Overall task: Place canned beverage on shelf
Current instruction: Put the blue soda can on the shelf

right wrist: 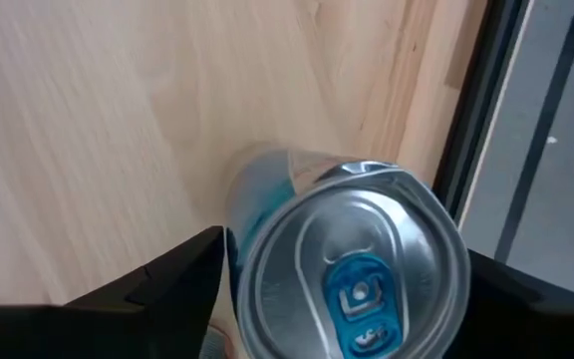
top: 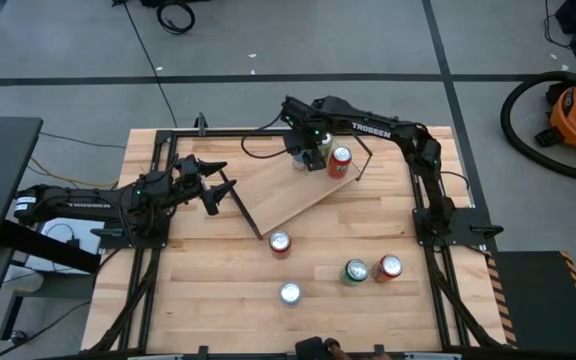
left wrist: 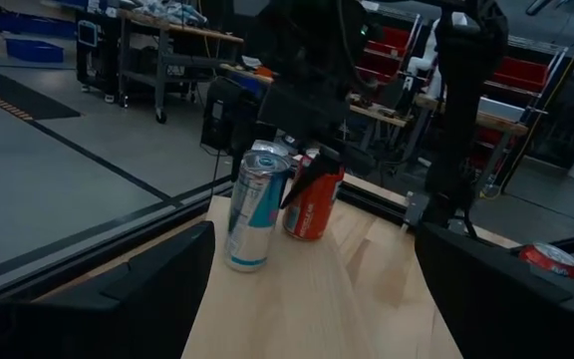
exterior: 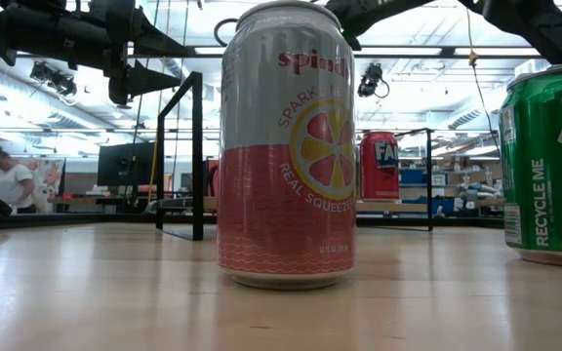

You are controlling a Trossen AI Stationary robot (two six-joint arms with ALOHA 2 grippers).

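The shelf (top: pixel 293 192) is lying askew near the table's far edge, carrying a red can, a blue can and a greenish can at its far end. The right gripper (top: pixel 308 155) is standing over the blue can, fingers parted either side. The left gripper (top: pixel 213 180), fingers apart, is waiting at the shelf's left end. Four cans are awaiting placement near the front edge.

Overhead, table-level, two wrist cameras; both wrists share shelf (left wrist: pixel 307 289)

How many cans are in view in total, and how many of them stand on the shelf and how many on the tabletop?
On the shelf: 3, slim blue-and-silver can, red can, greenish can
On the tabletop: 4, two red cans, green can, silver-topped can
Total: 7 cans
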